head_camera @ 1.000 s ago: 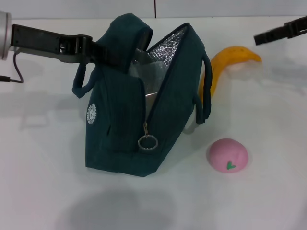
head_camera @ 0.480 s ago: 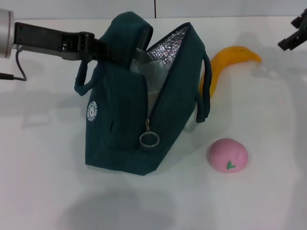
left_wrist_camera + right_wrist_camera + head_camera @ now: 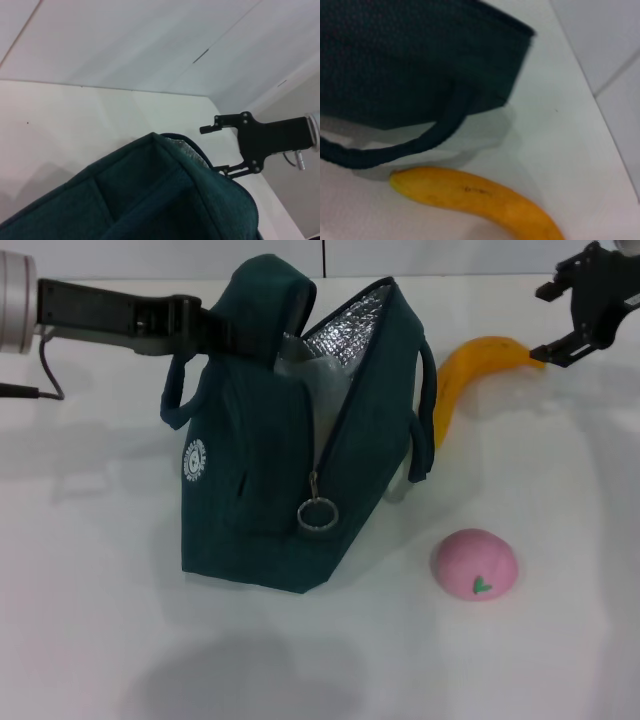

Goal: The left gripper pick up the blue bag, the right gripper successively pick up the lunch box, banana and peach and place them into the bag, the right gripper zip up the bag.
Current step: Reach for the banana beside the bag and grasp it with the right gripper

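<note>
Left hand [image 3: 225, 335]: clamped on blue bag [image 3: 290, 440] rim; bag upright, mouth open, shifted slightly rightward. Banana [image 3: 470, 370] behind bag, peach [image 3: 474, 564] beside it, both on surface [image 3: 560, 490]. Right hand [image 3: 560, 320]: jaws open, hovering over banana's far tip.

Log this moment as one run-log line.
left tool: holding blue bag open | right tool: open above banana | peach: on table
</note>
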Robot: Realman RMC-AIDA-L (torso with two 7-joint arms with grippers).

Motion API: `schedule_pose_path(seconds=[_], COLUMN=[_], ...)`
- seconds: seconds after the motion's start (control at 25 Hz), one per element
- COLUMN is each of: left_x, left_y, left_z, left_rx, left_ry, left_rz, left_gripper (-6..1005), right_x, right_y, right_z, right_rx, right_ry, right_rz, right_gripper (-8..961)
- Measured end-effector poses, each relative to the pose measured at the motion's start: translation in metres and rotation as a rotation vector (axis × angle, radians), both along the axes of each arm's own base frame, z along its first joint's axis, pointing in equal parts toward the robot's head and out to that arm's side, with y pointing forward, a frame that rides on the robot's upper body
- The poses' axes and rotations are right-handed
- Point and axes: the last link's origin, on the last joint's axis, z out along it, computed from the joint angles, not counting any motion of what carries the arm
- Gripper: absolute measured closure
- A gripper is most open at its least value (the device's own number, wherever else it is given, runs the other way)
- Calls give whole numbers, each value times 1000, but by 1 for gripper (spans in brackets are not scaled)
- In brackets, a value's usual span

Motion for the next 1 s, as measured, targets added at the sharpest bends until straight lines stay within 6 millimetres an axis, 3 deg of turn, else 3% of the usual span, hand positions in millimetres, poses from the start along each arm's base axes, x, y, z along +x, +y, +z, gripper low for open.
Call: schedule_pose_path(seconds=[0.2,0.56,1.0], left_x=[3,-3,-2], left_y=[3,5,6], left_z=[2,2,-4], left_rx=[20,59,80], left_ry=[-22,-34,-63], left_rz=[1,31,49], left_gripper=[964,964,964], right_x=[-16,-12,-9], right_y=[1,-18,-14], right_z=[-11,-57,-72], right_rx=[-66,-255,-241], right_ry=[-61,-250,-281], right_rz=[156,426,641], right_gripper=[201,201,202])
